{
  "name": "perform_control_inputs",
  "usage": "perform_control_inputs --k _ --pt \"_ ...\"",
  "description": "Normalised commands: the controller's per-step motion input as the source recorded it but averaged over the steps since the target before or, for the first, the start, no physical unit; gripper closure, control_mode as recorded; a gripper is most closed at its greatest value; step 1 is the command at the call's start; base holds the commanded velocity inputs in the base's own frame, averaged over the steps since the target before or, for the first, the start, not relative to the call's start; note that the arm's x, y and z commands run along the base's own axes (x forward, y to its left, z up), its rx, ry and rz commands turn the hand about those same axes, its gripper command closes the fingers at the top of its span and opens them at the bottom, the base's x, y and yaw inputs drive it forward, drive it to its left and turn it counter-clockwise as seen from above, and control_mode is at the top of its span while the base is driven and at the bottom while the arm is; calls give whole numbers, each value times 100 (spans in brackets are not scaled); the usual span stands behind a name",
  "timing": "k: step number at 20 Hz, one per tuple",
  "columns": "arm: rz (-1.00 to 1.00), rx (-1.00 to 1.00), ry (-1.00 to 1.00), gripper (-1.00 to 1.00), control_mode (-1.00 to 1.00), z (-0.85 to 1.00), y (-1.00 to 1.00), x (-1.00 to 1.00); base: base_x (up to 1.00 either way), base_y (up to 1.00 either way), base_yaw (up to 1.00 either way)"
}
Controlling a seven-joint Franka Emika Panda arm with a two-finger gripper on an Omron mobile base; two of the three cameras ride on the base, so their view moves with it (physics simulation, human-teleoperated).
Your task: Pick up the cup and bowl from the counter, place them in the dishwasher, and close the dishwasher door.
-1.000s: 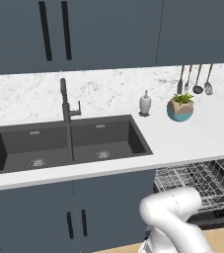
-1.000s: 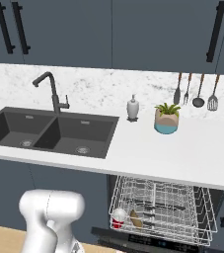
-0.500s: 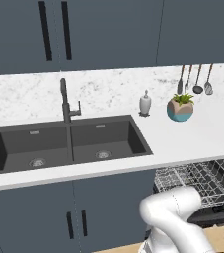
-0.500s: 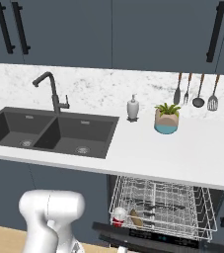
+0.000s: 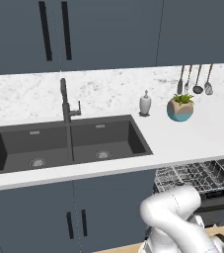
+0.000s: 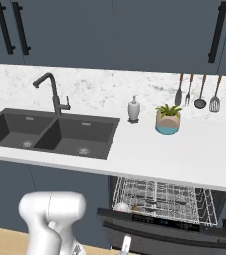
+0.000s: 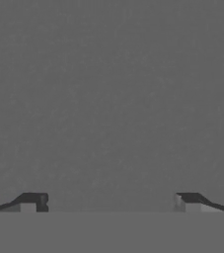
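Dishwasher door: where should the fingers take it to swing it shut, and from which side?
Best bet: the free top edge of the dishwasher door, the dark strip with control markings in front of the rack. It leans out toward the robot, so come from the robot's side, low, and lift that edge. Its handle is the long dark bar just below that strip.

White arm (image 5: 175, 222) rises at the lower right of the left base view, elbow bent, folded low. Same arm at the lower left of the right base view. Gripper (image 7: 111, 202) in hand view: dark fingertips (image 7: 32, 201) spread wide apart, nothing between them.
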Motion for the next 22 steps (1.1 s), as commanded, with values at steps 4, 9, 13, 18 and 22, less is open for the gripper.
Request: perform_control_inputs --k 4,9,13,18,22 --pt "20 -4 10 -100 -100 12 -13 100 0 0 0" --pt "16 -14 14 -100 -100 0 5 100 0 0 0" --pt "9 -17 15 -100 -100 0 51 100 0 0 0" --pt "1 -17 13 -100 -100 -7 84 100 0 0 0" --pt "0 -19 6 -100 -100 -19 100 100 0 0 0"
